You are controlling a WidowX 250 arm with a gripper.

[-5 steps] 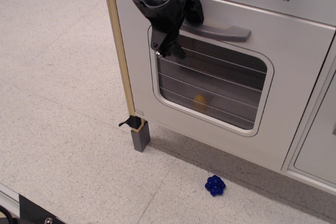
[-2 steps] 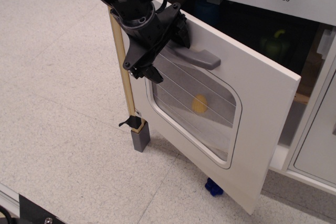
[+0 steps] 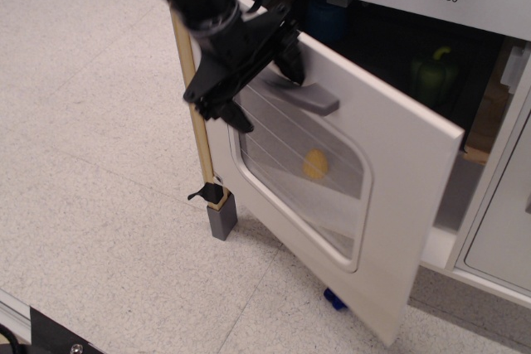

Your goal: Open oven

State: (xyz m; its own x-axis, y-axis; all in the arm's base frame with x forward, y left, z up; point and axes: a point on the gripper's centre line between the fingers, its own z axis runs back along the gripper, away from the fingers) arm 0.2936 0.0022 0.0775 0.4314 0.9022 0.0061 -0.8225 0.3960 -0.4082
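Mid-pull — gripper [image 3: 270,55] hooked at the grey handle [image 3: 311,99], grasp unclear; oven [image 3: 390,196] door half open — next, leave the handle and move right.

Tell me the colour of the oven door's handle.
Grey. The bar handle on the white oven door shows in the single camera view, beside the gripper.
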